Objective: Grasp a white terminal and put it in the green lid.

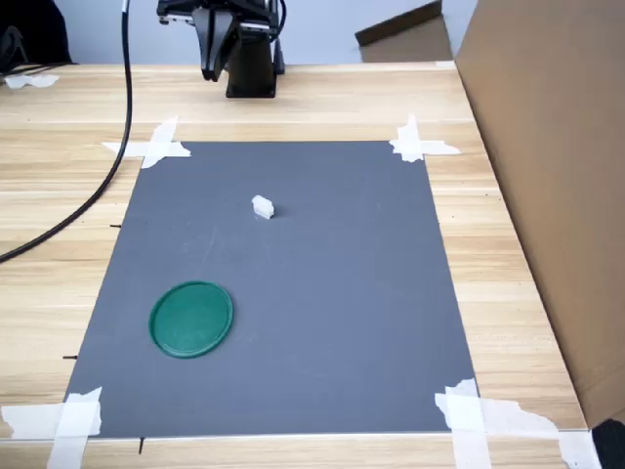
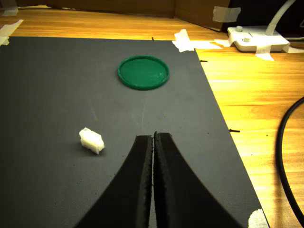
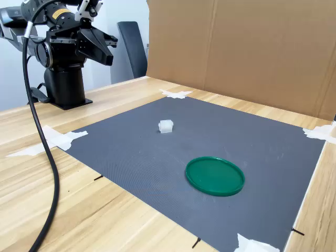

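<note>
While nothing has yet been grasped, the task looks to be at its very start: the black hand hangs above the near edge of the dark grey mat with its two fingers pressed together and nothing between them. Ahead of the hand and a little to one side, the small white stepped plastic terminal lies loose on the mat, well apart from the flat round dark-green plastic lid, which sits farther out beyond the hand and holds nothing. Opening the fingers, reaching the terminal, gripping it, and carrying it to the lid all remain.
</note>
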{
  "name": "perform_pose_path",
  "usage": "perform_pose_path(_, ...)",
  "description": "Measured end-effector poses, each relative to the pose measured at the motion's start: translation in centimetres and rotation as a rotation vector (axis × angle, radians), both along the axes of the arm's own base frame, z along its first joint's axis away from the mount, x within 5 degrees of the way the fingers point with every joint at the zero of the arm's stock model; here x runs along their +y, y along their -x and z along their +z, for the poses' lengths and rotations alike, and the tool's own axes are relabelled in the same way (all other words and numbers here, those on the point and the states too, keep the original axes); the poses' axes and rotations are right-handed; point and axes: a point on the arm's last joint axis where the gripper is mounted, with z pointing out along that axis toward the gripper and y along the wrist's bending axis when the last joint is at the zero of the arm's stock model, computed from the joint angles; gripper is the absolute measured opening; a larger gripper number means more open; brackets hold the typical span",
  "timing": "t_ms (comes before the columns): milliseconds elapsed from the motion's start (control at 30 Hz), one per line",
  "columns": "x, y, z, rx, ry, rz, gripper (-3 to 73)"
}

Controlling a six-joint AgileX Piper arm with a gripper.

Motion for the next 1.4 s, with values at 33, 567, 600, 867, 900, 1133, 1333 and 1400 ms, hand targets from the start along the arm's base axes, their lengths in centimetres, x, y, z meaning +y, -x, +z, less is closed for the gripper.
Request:
perform_pose_path(33, 0.0, 0.0, 0.0, 0.0, 0.0, 0.0, -2.8)
perform_pose_path(567, 0.0, 0.0, 0.0, 0.0, 0.0, 0.0, -2.8)
perform_pose_path(600, 0.0, 0.0, 0.0, 0.0, 0.0, 0.0, -2.8)
perform_pose_path(867, 0.0, 0.0, 0.0, 0.0, 0.0, 0.0, -2.8)
perform_pose_path(900, 0.0, 0.0, 0.0, 0.0, 0.0, 0.0, -2.8)
perform_pose_path(1133, 0.0, -0.3, 0.0, 0.037, -0.001, 0.0, -2.8)
perform_pose_path(1333, 0.0, -1.1, 1.4, 0.095, 0.005, 0.001, -2.8)
perform_pose_path(1400, -0.1, -1.8, 2.3, 0.136, 0.059, 0.013, -2.8)
